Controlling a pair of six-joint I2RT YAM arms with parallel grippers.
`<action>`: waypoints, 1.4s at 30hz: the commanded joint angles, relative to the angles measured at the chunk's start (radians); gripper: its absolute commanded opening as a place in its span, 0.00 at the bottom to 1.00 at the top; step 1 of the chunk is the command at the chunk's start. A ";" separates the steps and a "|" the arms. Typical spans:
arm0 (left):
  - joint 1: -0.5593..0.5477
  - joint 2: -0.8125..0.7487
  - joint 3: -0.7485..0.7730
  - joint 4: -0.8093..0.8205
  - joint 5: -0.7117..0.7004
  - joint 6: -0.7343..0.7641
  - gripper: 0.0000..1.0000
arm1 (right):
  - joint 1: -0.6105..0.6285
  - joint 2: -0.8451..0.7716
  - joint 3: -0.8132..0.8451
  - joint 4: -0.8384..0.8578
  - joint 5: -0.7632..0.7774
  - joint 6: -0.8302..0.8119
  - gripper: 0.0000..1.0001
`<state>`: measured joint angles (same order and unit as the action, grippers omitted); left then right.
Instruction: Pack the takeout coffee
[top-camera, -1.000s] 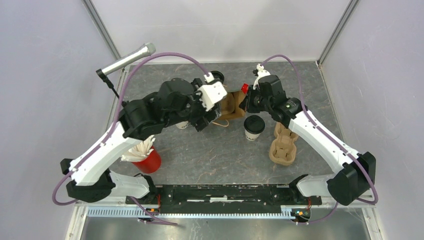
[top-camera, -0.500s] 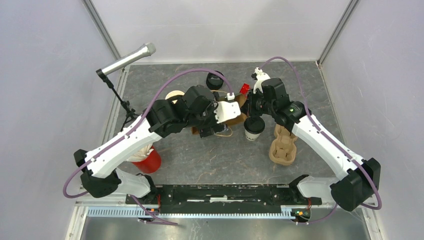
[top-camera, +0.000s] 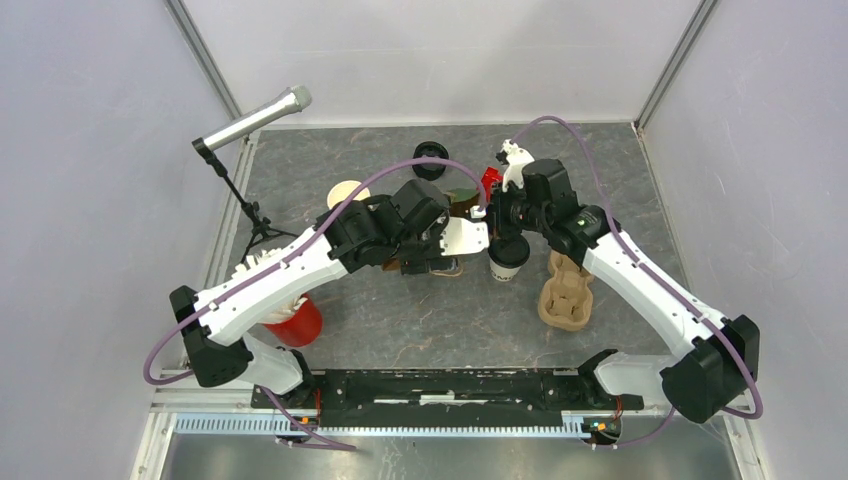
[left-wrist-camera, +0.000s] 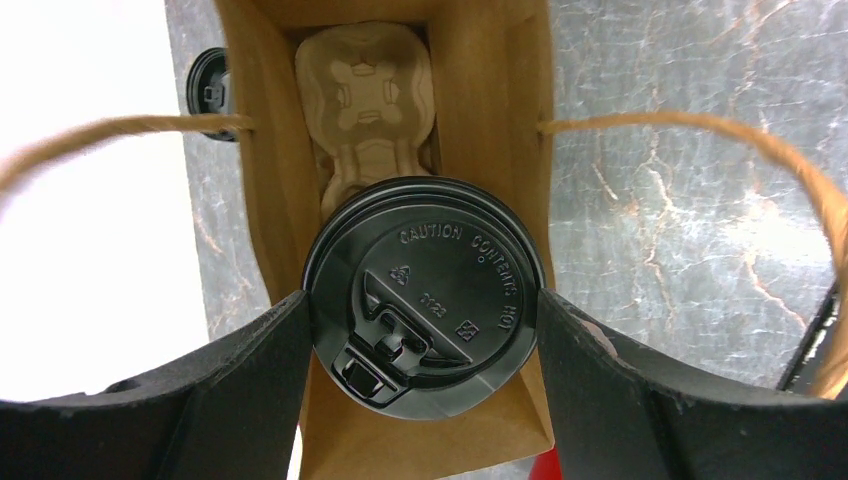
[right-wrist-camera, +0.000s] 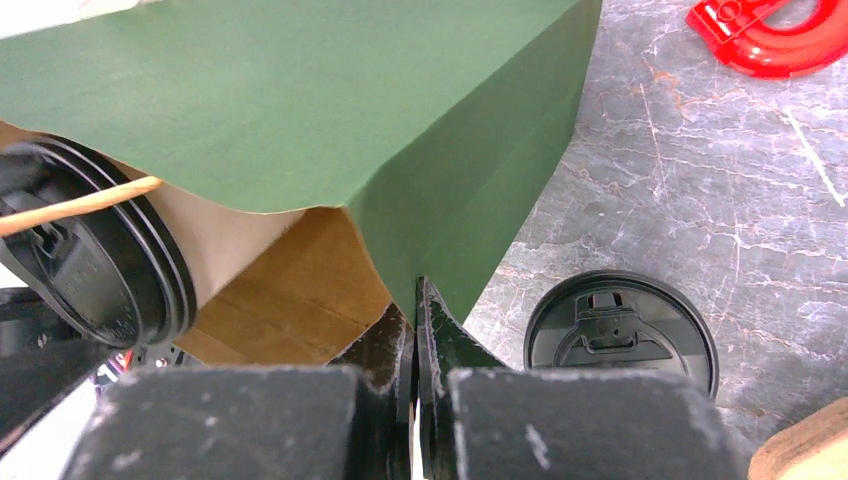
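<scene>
Glossy plastic lid (left-wrist-camera: 425, 290); prob. paper bag (left-wrist-camera: 490, 120).

— What do the arms look like?
— The left arm (top-camera: 270, 285) and right arm (top-camera: 640, 280) match: white link shells, bulky black joint housings, black bases.
— Cables?
— A purple cable (top-camera: 400, 163) runs along each in a loose loop.
— And the ends?
— A white wrist block (top-camera: 465, 237), then matte black fingers (left-wrist-camera: 200, 400), slightly scuffed.

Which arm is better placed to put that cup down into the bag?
Left. The left gripper holds the lidded cup above the carrier in the bag; the right gripper is shut, pinching the bag's edge.
</scene>
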<state>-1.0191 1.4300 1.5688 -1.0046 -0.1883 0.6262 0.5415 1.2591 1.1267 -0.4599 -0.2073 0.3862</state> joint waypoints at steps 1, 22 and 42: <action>-0.006 0.000 -0.009 0.045 -0.071 0.071 0.54 | 0.002 -0.027 -0.047 0.064 -0.059 -0.025 0.00; -0.068 -0.013 -0.007 0.140 -0.014 0.009 0.53 | 0.002 -0.056 0.044 -0.073 -0.036 -0.033 0.00; -0.124 -0.052 -0.090 0.066 -0.105 0.056 0.51 | 0.000 -0.095 0.022 -0.164 -0.066 -0.113 0.00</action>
<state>-1.1351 1.3876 1.5196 -0.9459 -0.2626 0.6666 0.5415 1.1885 1.1229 -0.6083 -0.2535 0.3054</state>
